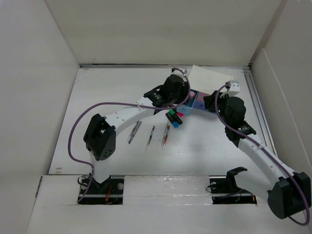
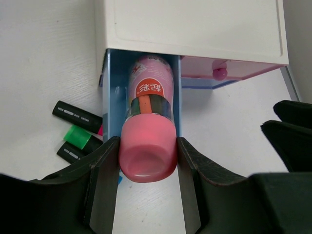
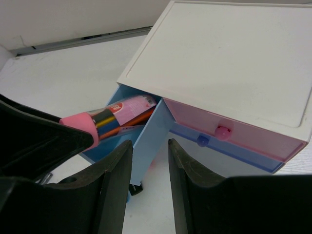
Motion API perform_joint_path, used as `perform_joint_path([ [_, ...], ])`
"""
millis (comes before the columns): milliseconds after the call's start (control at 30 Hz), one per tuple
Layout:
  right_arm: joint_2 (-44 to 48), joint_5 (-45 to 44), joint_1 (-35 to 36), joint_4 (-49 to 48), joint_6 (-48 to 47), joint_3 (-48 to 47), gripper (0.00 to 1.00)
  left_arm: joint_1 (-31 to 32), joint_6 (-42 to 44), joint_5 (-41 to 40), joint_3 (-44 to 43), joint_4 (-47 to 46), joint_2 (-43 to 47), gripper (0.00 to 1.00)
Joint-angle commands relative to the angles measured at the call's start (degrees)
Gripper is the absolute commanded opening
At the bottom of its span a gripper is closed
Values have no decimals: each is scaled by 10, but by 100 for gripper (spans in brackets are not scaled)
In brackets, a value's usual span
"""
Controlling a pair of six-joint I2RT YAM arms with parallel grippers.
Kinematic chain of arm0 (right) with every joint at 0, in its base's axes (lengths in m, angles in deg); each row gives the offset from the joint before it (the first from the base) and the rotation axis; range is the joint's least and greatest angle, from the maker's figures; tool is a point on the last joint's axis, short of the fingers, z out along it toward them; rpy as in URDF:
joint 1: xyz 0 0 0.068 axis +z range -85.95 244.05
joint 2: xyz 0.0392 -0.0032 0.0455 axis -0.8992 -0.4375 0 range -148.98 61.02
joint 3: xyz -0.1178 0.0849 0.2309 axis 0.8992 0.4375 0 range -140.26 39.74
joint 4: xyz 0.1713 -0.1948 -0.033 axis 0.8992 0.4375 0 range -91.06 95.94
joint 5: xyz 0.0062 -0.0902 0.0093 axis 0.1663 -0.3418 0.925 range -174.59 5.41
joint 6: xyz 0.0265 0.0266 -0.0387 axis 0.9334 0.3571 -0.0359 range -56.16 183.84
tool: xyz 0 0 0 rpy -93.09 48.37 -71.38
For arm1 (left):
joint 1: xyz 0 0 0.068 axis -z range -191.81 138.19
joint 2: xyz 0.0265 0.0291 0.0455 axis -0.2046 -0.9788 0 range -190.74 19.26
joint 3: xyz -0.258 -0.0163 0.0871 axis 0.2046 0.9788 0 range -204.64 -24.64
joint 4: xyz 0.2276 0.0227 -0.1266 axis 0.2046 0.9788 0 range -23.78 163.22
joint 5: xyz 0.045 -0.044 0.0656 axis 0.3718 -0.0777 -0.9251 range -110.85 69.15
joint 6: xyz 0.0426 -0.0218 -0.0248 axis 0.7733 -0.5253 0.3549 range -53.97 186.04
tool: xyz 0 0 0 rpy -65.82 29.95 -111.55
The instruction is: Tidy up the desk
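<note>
Desk [image 1: 107, 92]: flat white tabletop, walled by white panels; both arms reach over its far half.
Drawer box [image 1: 209, 77]: small white box, stands on the desk near the far wall, turned at an angle to it.
Blue drawer [image 2: 113, 87]: pulled well out of the box toward the arms; open top.
Pink drawer [image 3: 234, 134]: pushed in, round pink knob on its front; a second blue drawer sits closed just beneath it.
Tube [image 2: 147, 87]: clear tube of coloured sticks with a pink label and a pink cap. It lies lengthwise in the open blue drawer, with the cap end jutting past the drawer's near end.
Left gripper [image 2: 147, 146]: fingers [image 2: 105, 180] pressed against both sides of the pink cap; the tube is held at a fairly wide spread.
Right gripper [image 3: 150, 146]: jaws parted with nothing between them, poised just beside the right-hand corner of the open drawer. The left wrist view shows bare desk between it and the drawer.
Markers [image 2: 78, 136]: a small cluster of black barrels, one with a green cap, lying on the desk just left of the open drawer.
Pens [image 1: 151, 135]: five slim pens lying on the desk, roughly parallel, in two pairs and a single one, nearer the arm bases than the markers.
</note>
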Motion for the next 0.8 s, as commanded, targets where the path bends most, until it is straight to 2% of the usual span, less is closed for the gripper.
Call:
perform_joint_path([
  [0,-1,2,-3,-20,-3,-16,41,29,19,-58,-57,-10,-5,0],
  [467,-5,2,-3,-22,-2,-14,41,34,17,-117,-68,-33,-39,0],
  [633,-10,2,-3,-23,-2,-14,41,59,41,-196,-107,-13,-68,0],
  [767,-12,3,-3,-23,-2,-14,41,64,32,-227,-117,3,-79,0],
])
